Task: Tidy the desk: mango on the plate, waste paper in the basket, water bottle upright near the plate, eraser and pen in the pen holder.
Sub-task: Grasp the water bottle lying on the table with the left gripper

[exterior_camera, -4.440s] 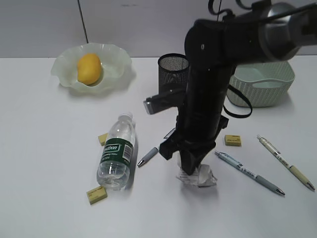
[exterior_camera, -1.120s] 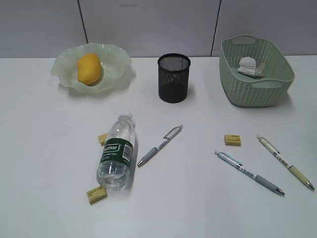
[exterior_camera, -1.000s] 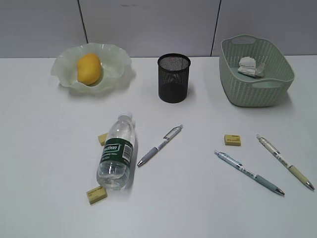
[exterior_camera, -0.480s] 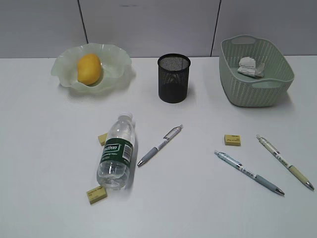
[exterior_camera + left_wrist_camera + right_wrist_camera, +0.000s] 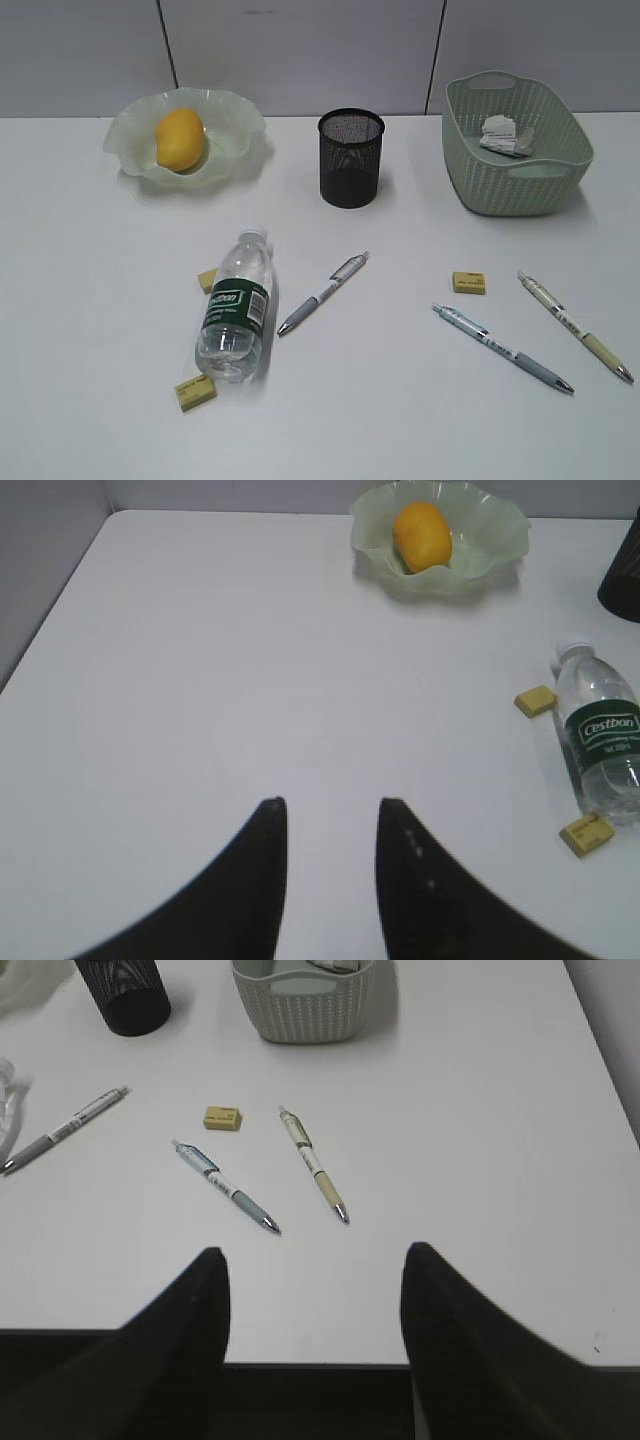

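Crumpled waste paper (image 5: 508, 135) sits in my woven sage basket (image 5: 530, 185), upper right, far from my right gripper (image 5: 315, 1300), spread wide and empty. Left gripper (image 5: 330, 825) gapes empty too. Clear water bottle (image 5: 237, 305) lies flat, lower left. Four seconds back, my arm pinned that paper mid-desk.

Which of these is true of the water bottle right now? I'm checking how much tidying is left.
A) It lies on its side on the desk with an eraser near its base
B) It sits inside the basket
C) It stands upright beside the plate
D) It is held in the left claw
A: the water bottle lies flat on the desk, cap toward the plate, with a yellow eraser by its base and nothing gripping it.
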Controlling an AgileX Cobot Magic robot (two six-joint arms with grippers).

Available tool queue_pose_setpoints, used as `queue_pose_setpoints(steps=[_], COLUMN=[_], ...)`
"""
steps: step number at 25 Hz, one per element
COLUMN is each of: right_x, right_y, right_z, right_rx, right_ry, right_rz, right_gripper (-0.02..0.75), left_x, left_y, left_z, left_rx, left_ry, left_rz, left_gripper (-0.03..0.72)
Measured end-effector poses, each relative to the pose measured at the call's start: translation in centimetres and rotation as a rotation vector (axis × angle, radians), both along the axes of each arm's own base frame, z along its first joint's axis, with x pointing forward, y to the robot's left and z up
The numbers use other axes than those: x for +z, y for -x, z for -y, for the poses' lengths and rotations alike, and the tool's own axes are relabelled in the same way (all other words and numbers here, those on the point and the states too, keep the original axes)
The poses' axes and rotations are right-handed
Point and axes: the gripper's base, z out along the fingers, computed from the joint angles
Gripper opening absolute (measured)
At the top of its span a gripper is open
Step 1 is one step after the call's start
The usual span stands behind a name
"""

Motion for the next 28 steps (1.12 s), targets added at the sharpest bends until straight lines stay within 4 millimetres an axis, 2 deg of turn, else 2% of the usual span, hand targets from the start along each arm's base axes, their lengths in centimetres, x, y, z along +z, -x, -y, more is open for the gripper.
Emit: queue_pose_setpoints(steps=[5,13,17,28], right_x=[-1.8,-4.4,-4.8,-4.8], right_y=[1.7,0.1,-0.8,-0.9], right_z=[0.1,0.0,0.0,0.0], right_rx=[0.019,0.036,0.032,0.033], right_ry=[0.028,0.063,0.060,0.067], right_rz=[0.075,0.024,0.080,0.088], right_gripper=[0.439,0.439,0.439,0.439], left_x=[0.0,0.0,0.0,0.0], left_y=[0.0,0.0,0.0,0.0], left_z=[0.0,0.0,0.0,0.0], left_rx=[0.001,0.000,-0.001,-0.001], left_ry=[-0.001,0.001,0.001,0.001], left_rz=[0.000,0.000,0.000,0.000], left_gripper=[0.238,0.238,0.238,0.239])
